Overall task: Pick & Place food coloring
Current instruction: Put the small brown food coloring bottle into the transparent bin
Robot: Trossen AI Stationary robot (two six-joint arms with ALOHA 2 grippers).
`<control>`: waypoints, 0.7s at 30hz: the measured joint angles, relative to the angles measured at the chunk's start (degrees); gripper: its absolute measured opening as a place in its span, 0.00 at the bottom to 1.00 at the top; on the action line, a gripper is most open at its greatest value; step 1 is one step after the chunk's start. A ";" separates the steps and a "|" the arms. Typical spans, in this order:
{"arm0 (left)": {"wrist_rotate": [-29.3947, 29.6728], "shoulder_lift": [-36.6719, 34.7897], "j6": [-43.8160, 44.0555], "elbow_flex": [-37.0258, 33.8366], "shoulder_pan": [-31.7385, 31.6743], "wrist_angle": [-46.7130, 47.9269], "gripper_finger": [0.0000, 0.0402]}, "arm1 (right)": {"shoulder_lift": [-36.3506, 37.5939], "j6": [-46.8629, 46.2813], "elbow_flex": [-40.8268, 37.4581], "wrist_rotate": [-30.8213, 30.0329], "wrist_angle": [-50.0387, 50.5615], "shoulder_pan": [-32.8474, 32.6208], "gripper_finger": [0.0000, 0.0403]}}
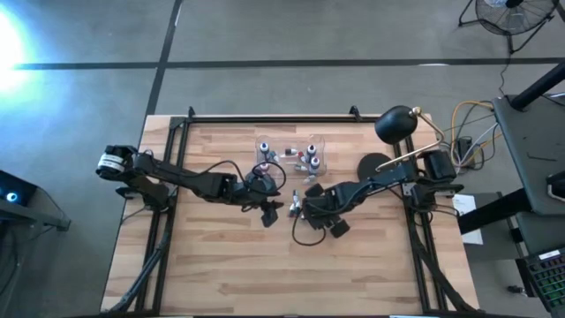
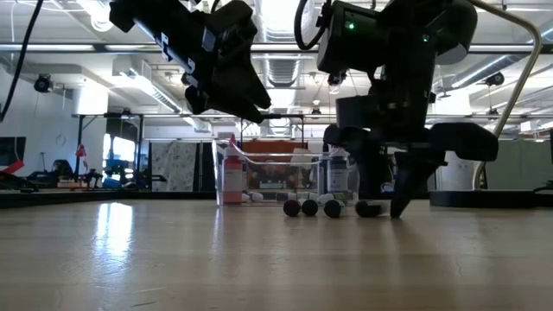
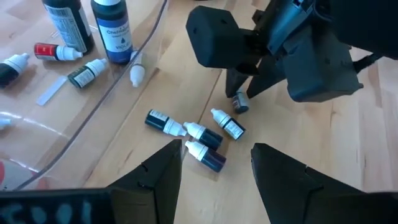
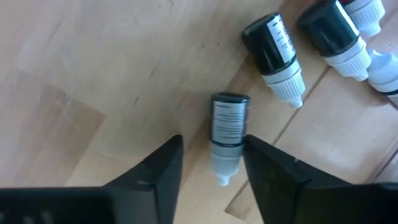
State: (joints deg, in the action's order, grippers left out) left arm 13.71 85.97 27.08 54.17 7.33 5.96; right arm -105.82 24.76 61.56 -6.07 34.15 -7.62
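The right gripper (image 4: 208, 165) is down at the wooden table (image 1: 221, 265), just in front of the clear plastic box (image 1: 291, 155), with its two dark fingers (image 4: 158, 171) set either side of a small dark bottle (image 4: 227, 137) of food coloring that lies flat on the wood, its whitish tip pointing back between them. The jaws are narrowed around it: one finger looks to be touching the bottle's side, while a sliver of wood shows at the other, so I cannot tell if the bottle is properly gripped. Four more little bottles (image 3: 199, 134) lie on their sides close by, near one another on the table between the two arms. The left gripper (image 3: 214, 171) hangs a little above the table next to that cluster, its jaws well apart and holding nothing. Inside the box, other bottles are scattered: four taller ones (image 3: 112, 28) stand upright, one of them with a blue label, and a red one (image 3: 53, 51) and a dark one (image 3: 86, 71) lie flat on its floor. From table height, the bottles' round ends show in a row in front of the box, with the right gripper's fingers reaching the wood beside them.
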 joint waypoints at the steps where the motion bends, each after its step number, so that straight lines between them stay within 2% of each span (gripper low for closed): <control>1: 0.18 0.00 -0.01 0.00 0.00 -0.01 0.42 | 0.00 -1.09 0.00 0.30 0.04 0.02 0.35; 6: 1.42 0.00 -0.01 0.00 0.00 0.04 0.42 | 0.08 -8.74 0.06 2.11 0.21 0.11 0.21; 10: 1.45 0.00 -0.01 0.00 0.11 0.57 0.42 | 0.44 -15.44 1.68 0.40 1.85 0.15 0.14; 12: 1.48 0.00 -0.01 0.00 0.41 1.84 0.42 | 1.78 -18.45 3.28 -2.43 2.93 0.29 0.14; 17: 3.05 -0.09 -0.21 0.00 2.07 3.75 0.42 | 6.33 -22.31 9.58 -15.85 0.81 1.56 0.17; 21: 6.33 -0.13 -0.21 -0.07 3.43 4.21 0.42 | 5.55 -26.40 14.83 -15.41 0.84 8.08 0.18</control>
State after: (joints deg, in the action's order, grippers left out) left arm 20.04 85.84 26.87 54.11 10.76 10.17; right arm -100.27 -1.64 76.39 -21.48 34.99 0.46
